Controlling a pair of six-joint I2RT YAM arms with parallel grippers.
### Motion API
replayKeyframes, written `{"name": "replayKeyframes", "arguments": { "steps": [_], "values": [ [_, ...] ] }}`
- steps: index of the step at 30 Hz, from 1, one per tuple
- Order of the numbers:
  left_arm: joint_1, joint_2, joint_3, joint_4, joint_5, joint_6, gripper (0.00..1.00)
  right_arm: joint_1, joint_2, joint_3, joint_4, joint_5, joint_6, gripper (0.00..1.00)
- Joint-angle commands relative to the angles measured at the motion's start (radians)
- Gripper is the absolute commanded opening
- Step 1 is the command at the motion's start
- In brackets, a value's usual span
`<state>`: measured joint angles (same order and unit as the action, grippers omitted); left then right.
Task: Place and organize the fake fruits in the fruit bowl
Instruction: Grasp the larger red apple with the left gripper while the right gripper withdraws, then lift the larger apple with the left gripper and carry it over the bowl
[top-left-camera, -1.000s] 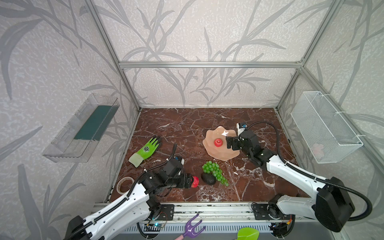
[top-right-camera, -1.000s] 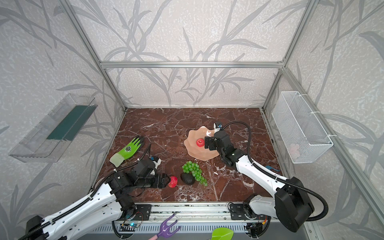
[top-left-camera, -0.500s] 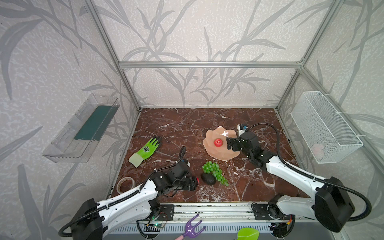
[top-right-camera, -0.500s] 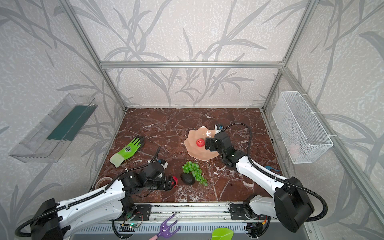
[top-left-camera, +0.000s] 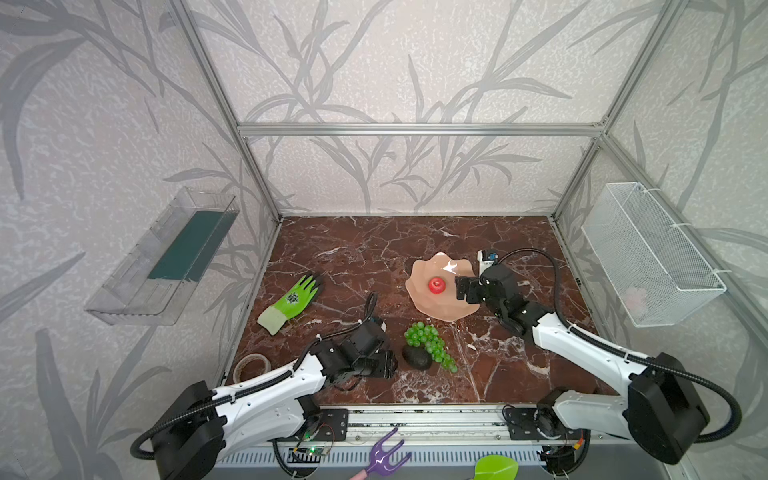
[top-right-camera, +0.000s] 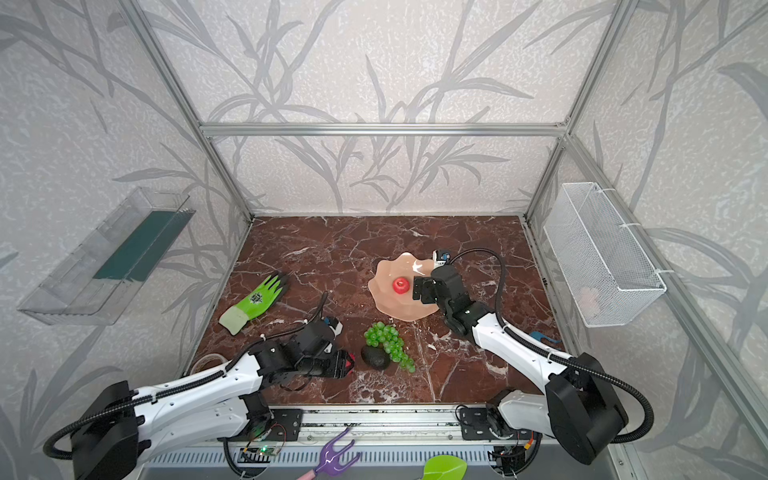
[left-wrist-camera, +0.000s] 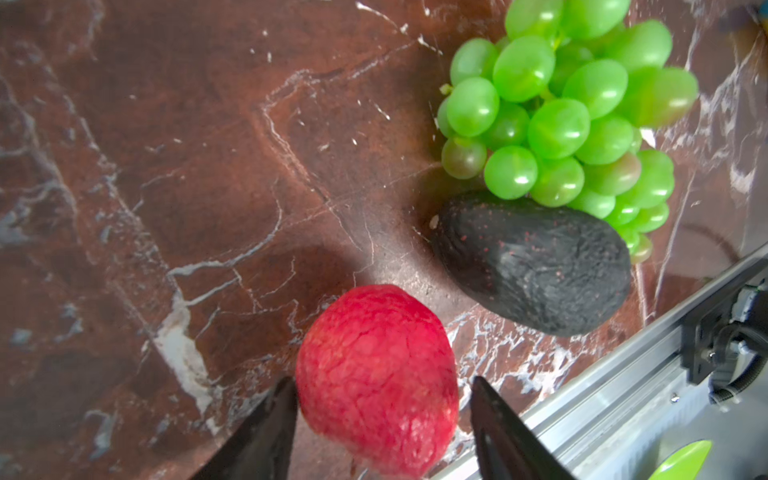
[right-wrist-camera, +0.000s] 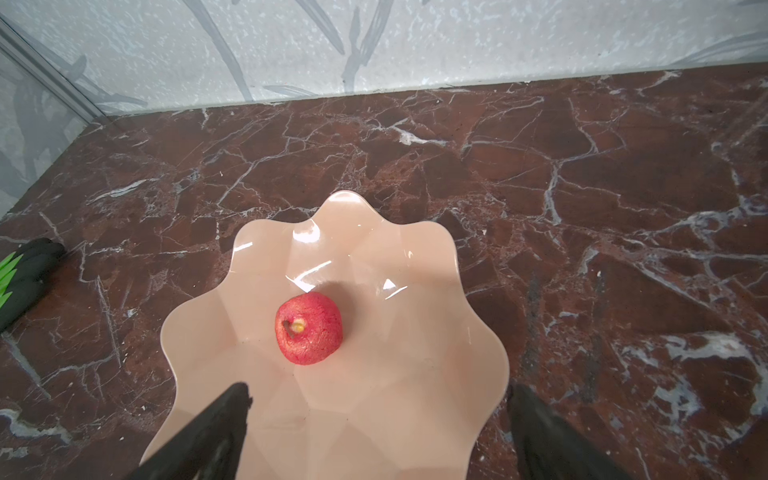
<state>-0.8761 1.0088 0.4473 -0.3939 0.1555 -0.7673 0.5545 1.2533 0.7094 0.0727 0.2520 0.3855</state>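
L arm's on the pick. The left gripper (top-left-camera: 388, 365) is low at the front of the red-brown marble counter (left-wrist-camera: 166, 166), jaws either side of a small round red fake apple (left-wrist-camera: 376, 378). One finger (left-wrist-camera: 266, 428) touches the skin and a sliver of gap shows at the other, so can't tell if it's a true pinch yet. The apple looks to rest on the counter, just beside the dark blackish-green avocado (left-wrist-camera: 536, 266). The bunch of bright green grapes (left-wrist-camera: 561, 120) lies against the avocado's far side.

Over on the R, the right gripper (right-wrist-camera: 379, 390) is spread wide and empty, hovering at the rim of the shallow glossy peach-pink scalloped bowl (right-wrist-camera: 436, 257). A second red apple (right-wrist-camera: 309, 328) sits mid-bowl, clear of both fingers.

By my read that's one fruit in, three to go. Next, prob.: firm the squeeze, lift straight up, carry across to the bowl w/o clipping the avocado. R arm should make room.
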Motion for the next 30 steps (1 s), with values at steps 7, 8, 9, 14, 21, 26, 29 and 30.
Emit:
{"name": "replayKeyframes", "arguments": {
  "steps": [7, 8, 9, 14, 21, 26, 29, 30],
  "values": [
    [-0.002, -0.029, 0.053, -0.067, -0.041, 0.044, 0.54, -0.013, 0.000, -0.023, 0.033, 0.001, 0.027, 0.95],
    [-0.002, -0.028, 0.064, -0.077, -0.048, 0.050, 0.54, -0.015, -0.002, -0.026, 0.036, 0.003, 0.029, 0.95],
    [-0.001, -0.028, 0.075, -0.085, -0.052, 0.056, 0.53, -0.016, 0.000, -0.029, 0.037, 0.004, 0.030, 0.95],
    [0.001, -0.014, 0.169, -0.139, -0.071, 0.115, 0.50, -0.030, -0.003, -0.020, 0.031, -0.008, 0.035, 0.95],
    [0.041, 0.110, 0.454, -0.264, -0.078, 0.282, 0.51, -0.049, -0.099, -0.031, -0.016, -0.024, 0.038, 0.95],
    [0.143, 0.364, 0.732, -0.280, 0.052, 0.382, 0.51, -0.058, -0.251, -0.093, -0.067, -0.047, 0.017, 0.95],
    [0.159, 0.520, 0.916, -0.309, 0.052, 0.483, 0.51, -0.070, -0.366, -0.133, -0.139, -0.068, -0.010, 0.95],
    [0.163, 0.569, 0.969, -0.325, 0.051, 0.508, 0.51, -0.076, -0.397, -0.137, -0.173, -0.069, -0.019, 0.95]
  ]
}}
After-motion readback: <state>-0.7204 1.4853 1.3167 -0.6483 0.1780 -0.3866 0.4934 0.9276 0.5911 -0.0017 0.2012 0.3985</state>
